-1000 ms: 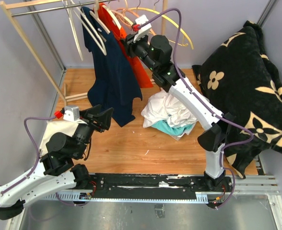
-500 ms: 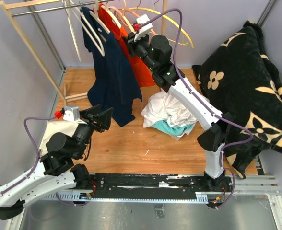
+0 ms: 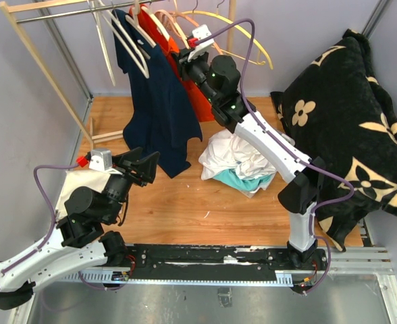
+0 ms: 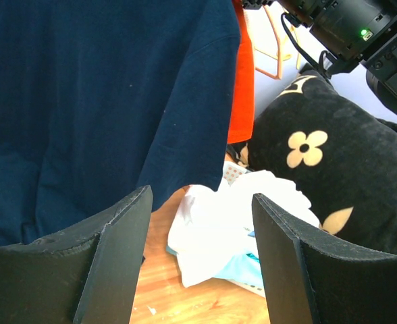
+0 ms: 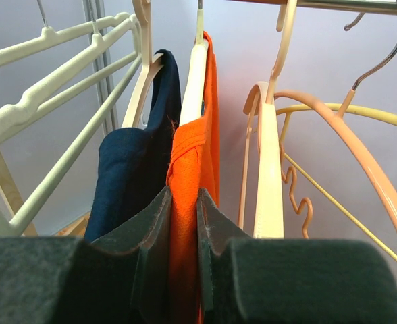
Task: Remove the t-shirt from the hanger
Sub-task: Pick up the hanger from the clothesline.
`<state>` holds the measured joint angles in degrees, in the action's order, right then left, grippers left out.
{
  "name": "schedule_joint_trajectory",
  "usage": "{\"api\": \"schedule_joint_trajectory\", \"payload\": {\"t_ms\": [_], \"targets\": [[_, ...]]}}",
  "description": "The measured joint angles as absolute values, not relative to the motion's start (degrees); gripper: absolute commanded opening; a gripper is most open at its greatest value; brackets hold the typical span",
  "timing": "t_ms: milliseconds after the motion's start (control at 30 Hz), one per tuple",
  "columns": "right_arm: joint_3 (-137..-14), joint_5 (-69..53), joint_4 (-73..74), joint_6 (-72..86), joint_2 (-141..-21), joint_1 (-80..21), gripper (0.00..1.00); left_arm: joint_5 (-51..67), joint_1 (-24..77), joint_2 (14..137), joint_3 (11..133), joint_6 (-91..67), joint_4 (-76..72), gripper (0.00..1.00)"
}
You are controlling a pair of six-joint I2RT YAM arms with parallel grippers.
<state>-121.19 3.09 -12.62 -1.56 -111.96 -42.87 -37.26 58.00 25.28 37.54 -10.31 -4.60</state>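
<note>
An orange t-shirt [image 3: 198,98] hangs on a cream hanger [image 5: 196,74] from the rail at the back. It also shows in the right wrist view [image 5: 192,175]. My right gripper [image 5: 183,202] is shut on the orange shirt's shoulder fabric just below the hanger; in the top view it [image 3: 185,64] is up by the rail. A navy t-shirt [image 3: 158,115] hangs on a white hanger to its left. My left gripper [image 4: 198,223] is open and empty, low in front of the navy shirt's hem [image 4: 104,101].
Several empty hangers [image 3: 239,34] hang on the rail [image 3: 57,13]. A heap of white and teal clothes [image 3: 242,162] lies on the wooden floor. A black flowered blanket [image 3: 354,115] fills the right side. A white cloth [image 3: 77,185] lies left.
My right gripper has closed with the orange shirt in its jaws. The left arm has not moved.
</note>
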Motion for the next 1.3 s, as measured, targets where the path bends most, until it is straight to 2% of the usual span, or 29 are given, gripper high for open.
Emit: {"api": "schedule_joint_trajectory", "payload": {"t_ms": [533,1300], "targets": [[-108.77,3.62,-26.85,-2.39,-108.2,-43.75,0.01,-37.52,58.0,25.28,37.54,-10.11,-4.62,0.66],[-109.08,4.1,-28.86,-4.62,-108.01,-44.18,0.01,-37.63,58.0,25.32,37.54,-10.11,-4.67,0.66]]}}
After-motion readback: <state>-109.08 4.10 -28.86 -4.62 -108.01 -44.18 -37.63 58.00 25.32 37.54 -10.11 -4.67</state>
